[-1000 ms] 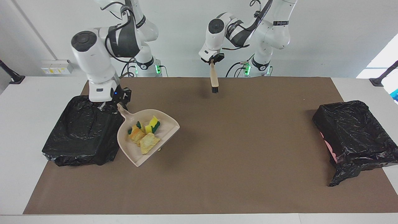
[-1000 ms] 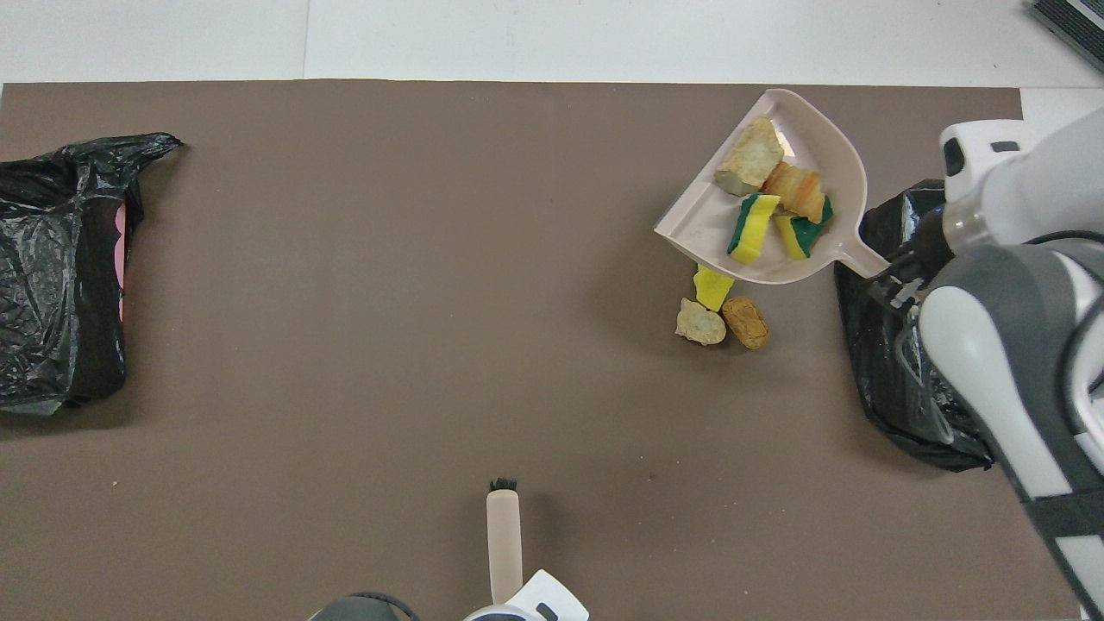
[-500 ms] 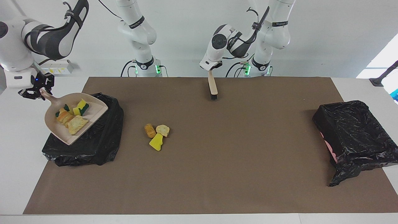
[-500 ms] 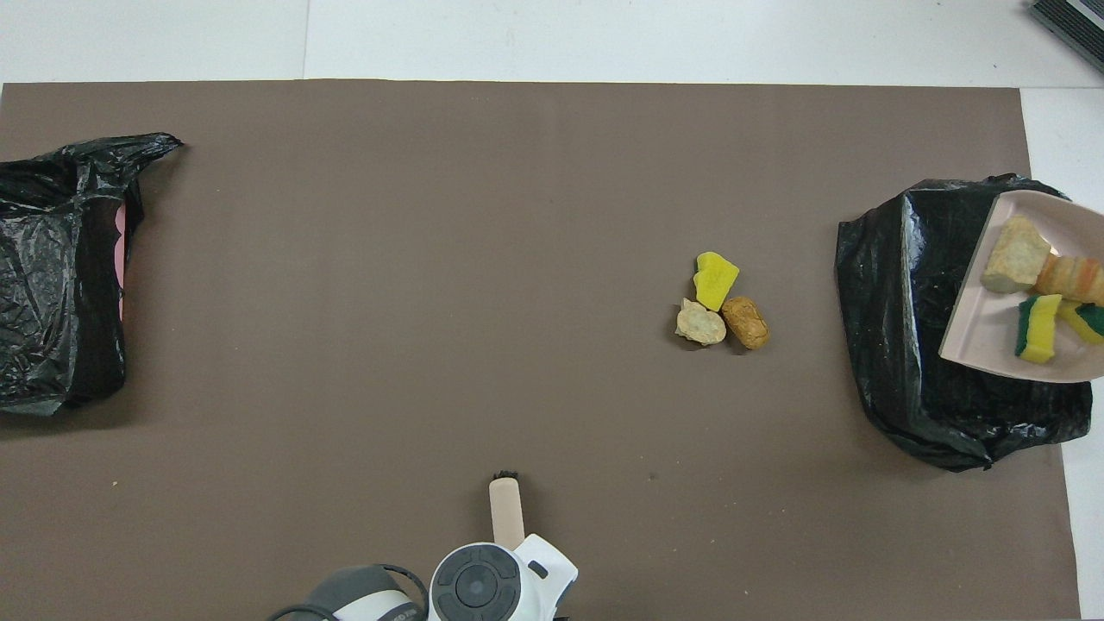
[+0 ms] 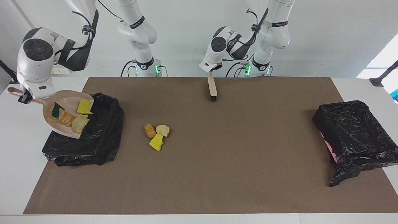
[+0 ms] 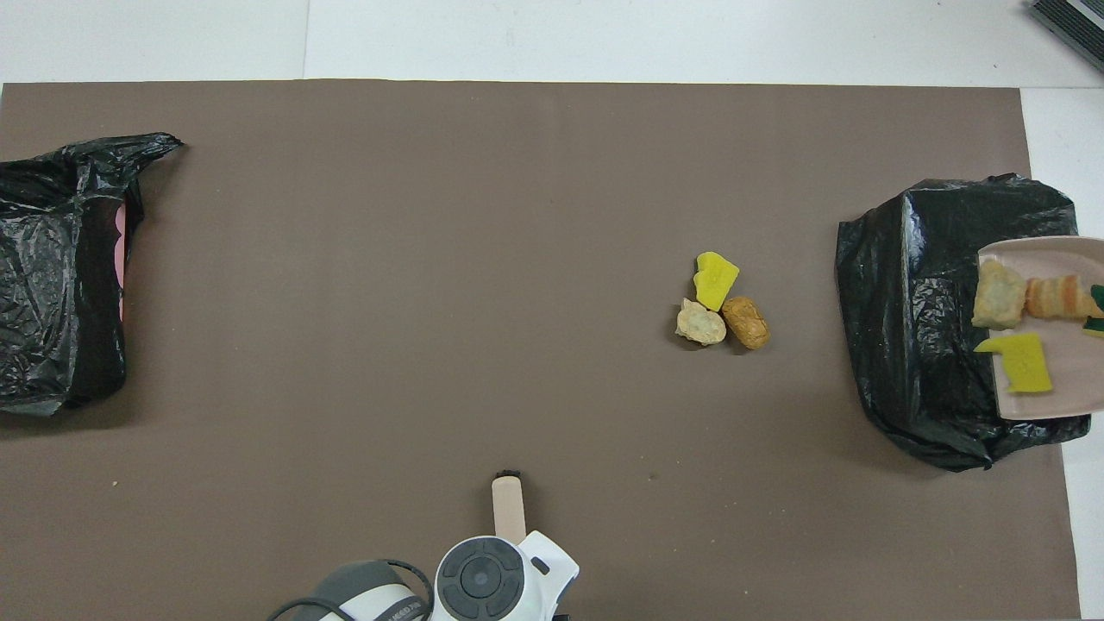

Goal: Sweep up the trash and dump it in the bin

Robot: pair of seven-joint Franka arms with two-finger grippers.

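Two robot arms at a brown-covered counter point(image 5: 217, 186), one holding a loaded dustpan over a bin, the other holding a brush.

The right gripper point(image 5: 24, 97) is gripping the handle of a beige dustpan point(image 5: 70, 101), jaws clenched on it, and is holding the pan tilted over the black-bagged bin point(image 5: 93, 143) at the right arm's end of the counter. Four pieces of trash point(image 5: 70, 115), yellow sponge bits and tan bread-like lumps, are sitting in the pan. Three more chunks point(image 5: 157, 134) are lying together on the brown mat, between that bin and the middle of the counter. The left gripper point(image 5: 211, 69) is clamping the top of a small brush point(image 5: 213, 88), which is hanging bristles down near the robots' edge of the mat. A second black-bagged bin point(image 5: 354, 137) is sitting at the left arm's end.
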